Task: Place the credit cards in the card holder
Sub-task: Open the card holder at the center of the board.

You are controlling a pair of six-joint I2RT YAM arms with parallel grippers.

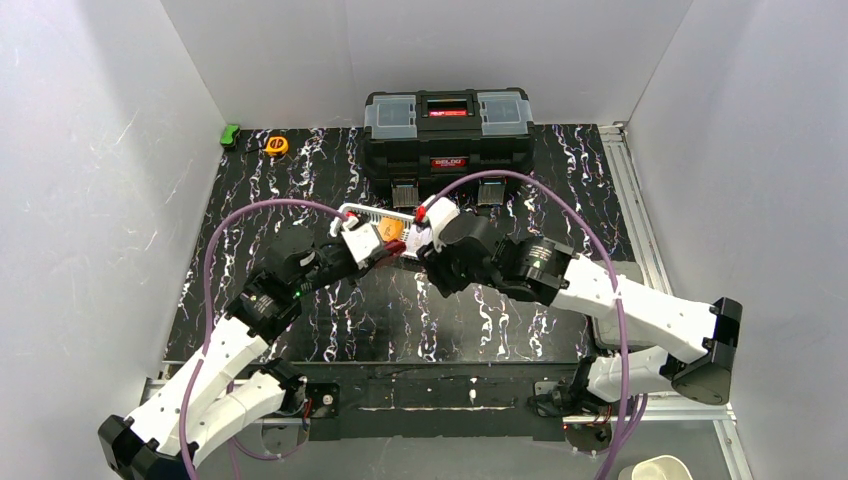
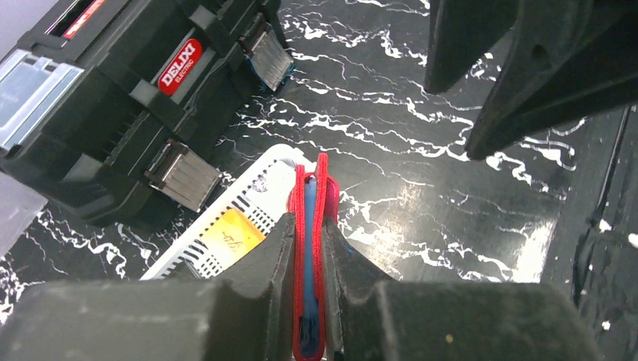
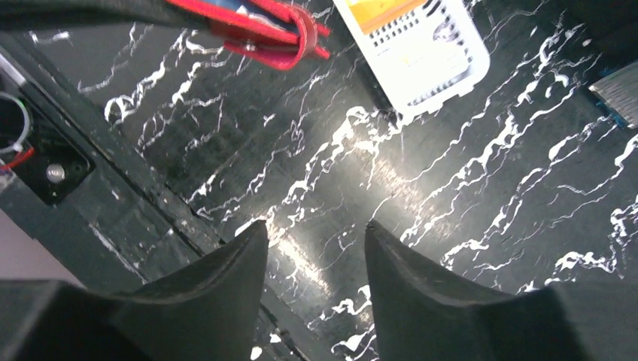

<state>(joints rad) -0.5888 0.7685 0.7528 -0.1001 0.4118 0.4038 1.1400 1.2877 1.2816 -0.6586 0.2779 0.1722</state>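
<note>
My left gripper (image 2: 308, 226) is shut on the red card holder (image 2: 322, 195), held edge-up above the table, and a light blue credit card (image 2: 309, 248) sits between its two leaves. In the right wrist view the card holder (image 3: 256, 30) hangs at the top left, its snap tab curling down. My right gripper (image 3: 316, 229) is open over bare table, just right of the holder, with nothing between its fingers. An orange credit card (image 2: 229, 237) lies in the white mesh basket (image 2: 248, 195) behind the holder. From above, both grippers (image 1: 375, 245) (image 1: 425, 240) meet at mid-table.
A big black toolbox (image 1: 447, 130) stands at the back centre, right behind the basket (image 1: 372, 213). An orange tape measure (image 1: 277, 145) and a green object (image 1: 231, 135) lie at the back left corner. White walls enclose the black marbled table.
</note>
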